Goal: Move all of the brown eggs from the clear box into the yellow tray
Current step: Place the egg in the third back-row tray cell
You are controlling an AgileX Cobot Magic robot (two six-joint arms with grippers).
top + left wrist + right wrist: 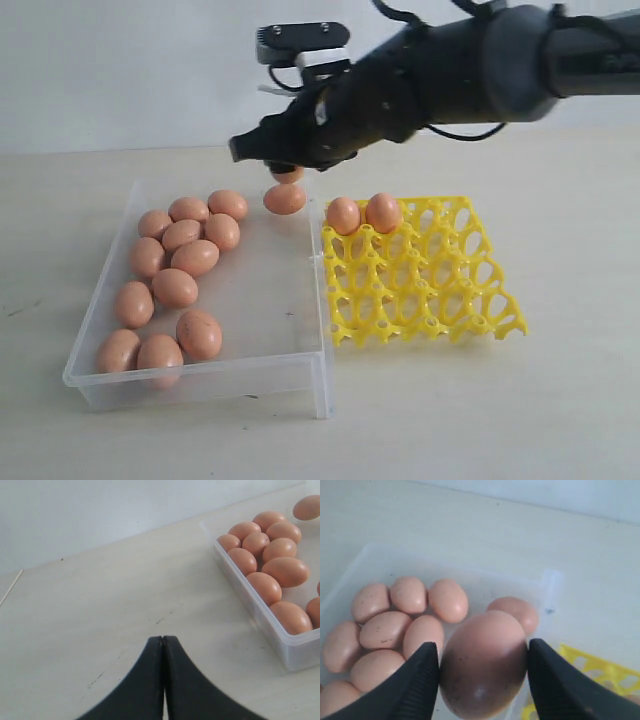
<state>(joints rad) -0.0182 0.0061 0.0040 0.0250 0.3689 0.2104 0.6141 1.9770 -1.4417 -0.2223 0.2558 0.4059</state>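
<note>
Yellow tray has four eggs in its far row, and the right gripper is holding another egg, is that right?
Not quite. The yellow tray holds two eggs, not four, in its far row; the exterior view shows this. The right gripper does hold another egg.

Exterior frontal; wrists share clear box (260, 615)

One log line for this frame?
right gripper: shut on brown egg, above clear box | left gripper: shut | yellow tray: two eggs
</note>
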